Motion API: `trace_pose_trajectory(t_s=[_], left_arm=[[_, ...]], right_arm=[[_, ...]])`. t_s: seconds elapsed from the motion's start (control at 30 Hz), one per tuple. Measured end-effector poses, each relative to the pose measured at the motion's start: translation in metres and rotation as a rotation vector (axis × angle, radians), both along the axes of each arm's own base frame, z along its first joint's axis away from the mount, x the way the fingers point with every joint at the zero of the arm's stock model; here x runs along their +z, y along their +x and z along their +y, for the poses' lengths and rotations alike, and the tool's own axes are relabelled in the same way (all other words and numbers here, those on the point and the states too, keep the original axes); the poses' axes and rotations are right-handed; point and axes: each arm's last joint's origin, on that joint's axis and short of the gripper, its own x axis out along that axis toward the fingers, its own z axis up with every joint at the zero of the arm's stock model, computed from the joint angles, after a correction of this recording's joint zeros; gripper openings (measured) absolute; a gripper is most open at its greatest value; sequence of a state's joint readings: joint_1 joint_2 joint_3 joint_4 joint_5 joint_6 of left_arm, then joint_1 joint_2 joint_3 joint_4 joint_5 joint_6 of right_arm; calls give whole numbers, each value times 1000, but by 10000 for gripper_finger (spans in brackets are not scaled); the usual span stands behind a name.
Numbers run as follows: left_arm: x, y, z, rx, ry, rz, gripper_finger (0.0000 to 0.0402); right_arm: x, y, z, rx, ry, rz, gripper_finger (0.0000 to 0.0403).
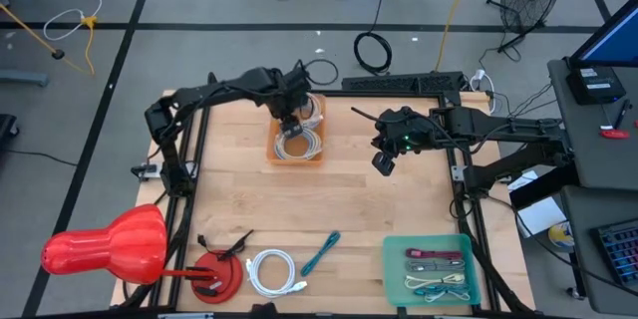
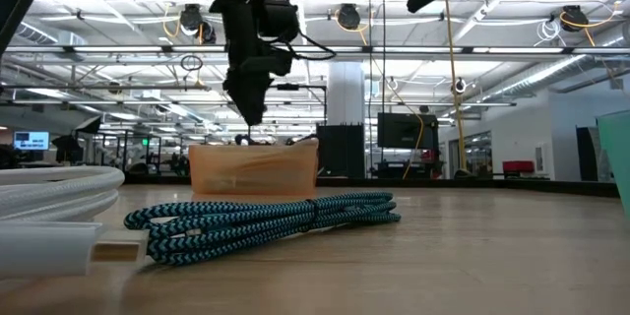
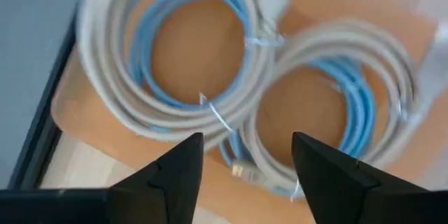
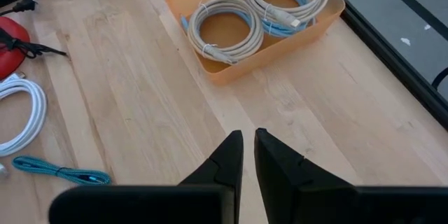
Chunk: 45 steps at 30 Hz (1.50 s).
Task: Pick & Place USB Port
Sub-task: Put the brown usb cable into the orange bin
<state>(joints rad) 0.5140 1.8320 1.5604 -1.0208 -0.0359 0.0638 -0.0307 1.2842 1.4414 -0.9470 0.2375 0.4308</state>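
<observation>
**Left gripper open above orange bin of coiled cables; right arm idle**

Left gripper (image 1: 289,120) hangs over the orange bin (image 1: 272,152) at the far middle of the table (image 1: 349,209). Fingers (image 3: 178,171) spread wide, nothing between them. Directly below it, two grey-and-blue cable coils (image 3: 210,77) lie side by side in the bin, touching, each tied with thin wraps. In the low view the gripper (image 2: 248,108) sits just above the bin (image 2: 254,169) rim, not down inside.

Right gripper (image 1: 384,162) hovers right of the bin, well apart from it, above bare wood. Fingers (image 4: 227,157) nearly together with a thin gap, holding nothing. Its wrist view shows the bin (image 4: 231,70) and both coils (image 4: 224,28) farther off.

Near edge of table, left to right: red disc (image 1: 217,274) with black cable, white cable (image 1: 272,271) coiled, teal cable (image 1: 321,252) bundled, green tray (image 1: 391,274) with several small cables in it. Teal cable (image 2: 266,219) and white cable (image 2: 49,212) fill the near part of the low view. A red bulbous object (image 1: 105,244) lies at the near left corner, overhanging the table edge.

Connector ends on the coils too small to tell which type.
</observation>
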Motion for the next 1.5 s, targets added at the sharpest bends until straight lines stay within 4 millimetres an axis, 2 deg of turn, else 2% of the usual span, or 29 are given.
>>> trace_pose_trajectory(t_s=[0.2,0.3,0.4,0.57,0.7,0.77,0.9,1.03,1.17,1.3,1.37,1.5], left_arm=[[-3,7,-11,-125,37,38,140],[-1,13,-8,-109,78,-26,103],[0,14,-3,-102,73,-64,84],[-16,17,3,-111,-21,-54,94],[-19,22,-6,-228,-62,-70,126],[-19,25,-12,-227,-52,-62,145],[-7,25,-22,-232,-19,-39,168],[7,21,-23,-222,39,21,164],[9,13,-8,-151,-44,-10,125],[1,-1,13,-96,-161,-75,25],[-2,-9,26,-77,-206,-118,11],[-2,-27,59,11,-165,-174,3]], right_arm=[[1,1,0,0,-1,-13,29],[1,1,0,0,-1,-15,29],[1,1,0,0,-1,-16,29],[1,1,0,-5,3,-17,29],[1,1,0,-11,7,-20,29],[1,1,0,-11,7,-20,29],[-8,2,0,-20,19,-17,29],[-15,3,1,-24,51,-10,29],[-15,5,1,-9,41,-26,29],[-10,9,-4,-35,50,-102,29],[-8,11,-7,-68,72,-137,29],[-4,14,-8,-98,55,-191,29]])
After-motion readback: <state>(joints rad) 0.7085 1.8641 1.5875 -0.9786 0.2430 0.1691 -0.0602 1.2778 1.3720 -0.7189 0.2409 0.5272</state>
